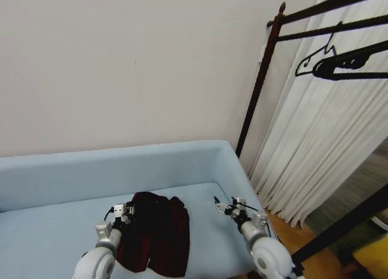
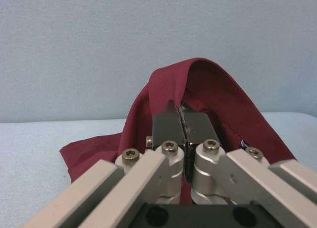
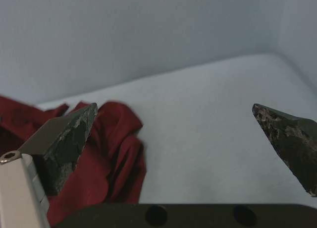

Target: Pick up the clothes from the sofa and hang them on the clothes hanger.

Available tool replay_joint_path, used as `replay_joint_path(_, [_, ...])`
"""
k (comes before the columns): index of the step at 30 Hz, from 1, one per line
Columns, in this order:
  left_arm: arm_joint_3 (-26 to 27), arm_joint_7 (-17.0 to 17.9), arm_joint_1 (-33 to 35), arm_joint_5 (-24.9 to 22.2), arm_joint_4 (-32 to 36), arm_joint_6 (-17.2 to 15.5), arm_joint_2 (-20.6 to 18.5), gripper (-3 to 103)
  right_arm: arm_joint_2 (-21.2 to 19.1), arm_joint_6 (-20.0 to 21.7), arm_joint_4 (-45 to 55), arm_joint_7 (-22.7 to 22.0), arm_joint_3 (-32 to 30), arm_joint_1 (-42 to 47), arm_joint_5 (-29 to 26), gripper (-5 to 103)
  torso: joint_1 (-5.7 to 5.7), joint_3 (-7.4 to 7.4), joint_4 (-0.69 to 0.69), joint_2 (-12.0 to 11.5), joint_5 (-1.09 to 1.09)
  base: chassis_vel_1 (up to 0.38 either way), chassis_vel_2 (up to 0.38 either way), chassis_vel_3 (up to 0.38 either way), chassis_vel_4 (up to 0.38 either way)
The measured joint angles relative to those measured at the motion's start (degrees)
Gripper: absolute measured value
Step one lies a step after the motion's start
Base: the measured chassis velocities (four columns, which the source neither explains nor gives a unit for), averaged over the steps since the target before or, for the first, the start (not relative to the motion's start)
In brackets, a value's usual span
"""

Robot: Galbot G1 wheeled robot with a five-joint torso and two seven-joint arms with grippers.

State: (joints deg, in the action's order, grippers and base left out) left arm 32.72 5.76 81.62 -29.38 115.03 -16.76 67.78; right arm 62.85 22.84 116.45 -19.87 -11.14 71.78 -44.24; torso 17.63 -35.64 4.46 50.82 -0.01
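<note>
Light-blue sofa point(image 1: 73, 170) stands against a plain wall, with a dark red garment point(image 1: 160, 233) lying on its seat. The left gripper point(image 2: 181, 110) is pinched tight on a fold of the garment. The right gripper point(image 1: 226, 205) hovers just beside the cloth, fingers wide apart. A black hanger point(image 1: 345, 64) hangs on the rack point(image 1: 260, 73) to the right.

I get soft, even room light in the head view. The wall point(image 1: 121, 67) carries no hard shadows, and the curtain point(image 1: 321, 151) at 3 o'clock is the brightest patch, with the hanger point(image 1: 348, 63) a dark silhouette against it. Toward 2 o'clock the rack point(image 1: 257, 85) leans, stretched by the lens edge. The red garment point(image 1: 154, 233) at 6 o'clock reads almost black. In the left wrist view, the left gripper point(image 2: 181, 114) has a mild sheen on its metal links, and there is deep shade inside the fold it pinches.
</note>
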Motion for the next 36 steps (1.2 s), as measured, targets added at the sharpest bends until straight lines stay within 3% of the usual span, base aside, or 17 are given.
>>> replay_joint_path(5, [0.1, 0.3, -0.5, 0.0, 0.0, -0.2, 0.1, 0, 1.8, 0.0, -8.5, -0.6, 8.2, -6.3, -1.7, 95, 0.0, 0.0, 0.0, 0.0, -0.01, 0.0, 0.0, 0.0, 0.0])
replay_joint_path(16, [1.0, 0.3, -0.6, 0.0, 0.1, -0.2, 0.4, 0, 5.7, 0.3, -16.7, -0.2, 15.2, -10.2, -2.9, 93, 0.0, 0.01, 0.0, 0.0, 0.0, 0.0, 0.0, 0.0, 0.0])
replay_joint_path(36, [2.1, 0.4, 0.4, 0.0, 1.9, -0.2, 0.4, 0, 11.0, 0.0, -23.4, 0.7, 17.0, -12.7, -4.9, 82, 0.0, 0.01, 0.0, 0.0, 0.0, 0.0, 0.0, 0.0, 0.0])
